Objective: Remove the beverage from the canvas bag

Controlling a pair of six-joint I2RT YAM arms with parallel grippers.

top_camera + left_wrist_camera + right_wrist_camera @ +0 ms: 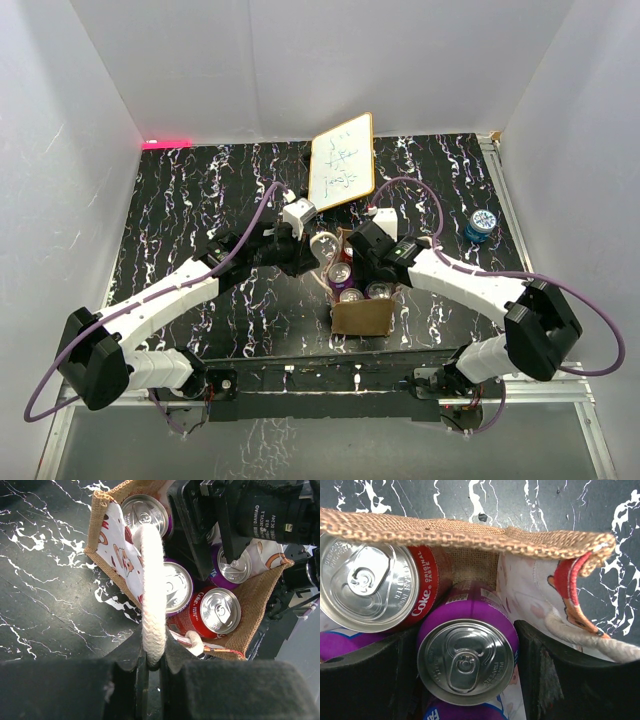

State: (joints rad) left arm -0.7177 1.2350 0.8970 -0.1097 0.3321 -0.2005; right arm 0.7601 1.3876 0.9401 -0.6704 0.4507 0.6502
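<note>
The tan canvas bag stands on the black marbled table between both arms, open on top, with several drink cans upright inside. My left gripper is shut on one whitish rope handle and holds it up; it sits left of the bag in the top view. My right gripper reaches down into the bag, its fingers closing on both sides of a purple can. A red Coke can stands beside it. The left wrist view shows the purple can under the right gripper.
A wood-framed whiteboard leans behind the bag. A small blue object sits near the right wall. Three more purple cans stand in the bag. White walls close in the table on three sides.
</note>
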